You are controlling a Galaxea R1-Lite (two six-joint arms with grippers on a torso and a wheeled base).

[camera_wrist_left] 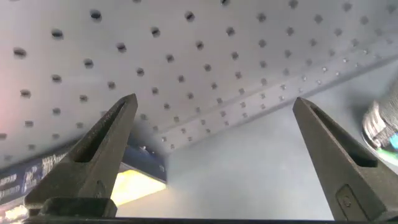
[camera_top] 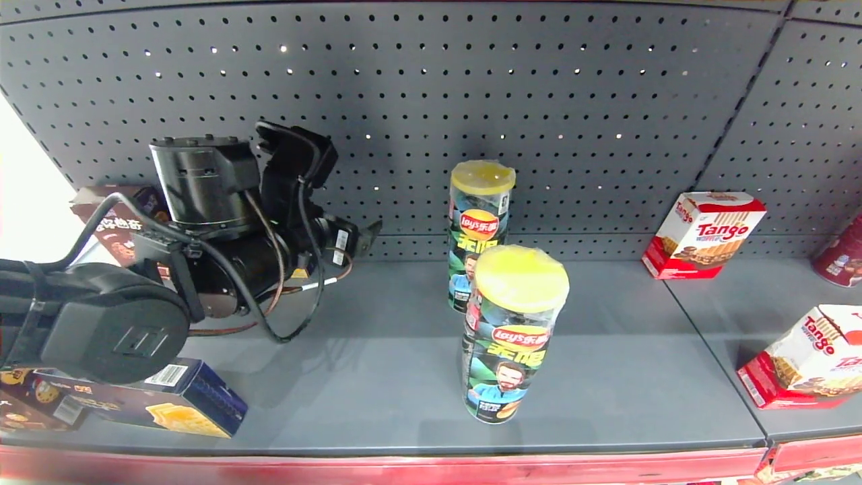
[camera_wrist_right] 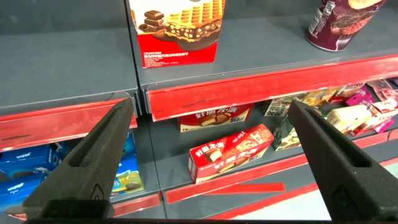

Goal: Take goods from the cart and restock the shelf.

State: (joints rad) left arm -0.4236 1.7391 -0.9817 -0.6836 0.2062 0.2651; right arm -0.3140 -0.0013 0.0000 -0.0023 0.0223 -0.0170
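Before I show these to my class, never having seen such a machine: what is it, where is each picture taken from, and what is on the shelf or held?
It is a two-armed robot restocking a shop shelf. The wide picture is from a camera on its head: its black left arm is over the grey shelf. The other two are from wrist cameras, each looking out between that arm's fingers. On the shelf stand a front can and a back can with yellow lids, red and white wafer boxes to the right, a dark blue box at front left. The left gripper and right gripper are open, holding nothing.
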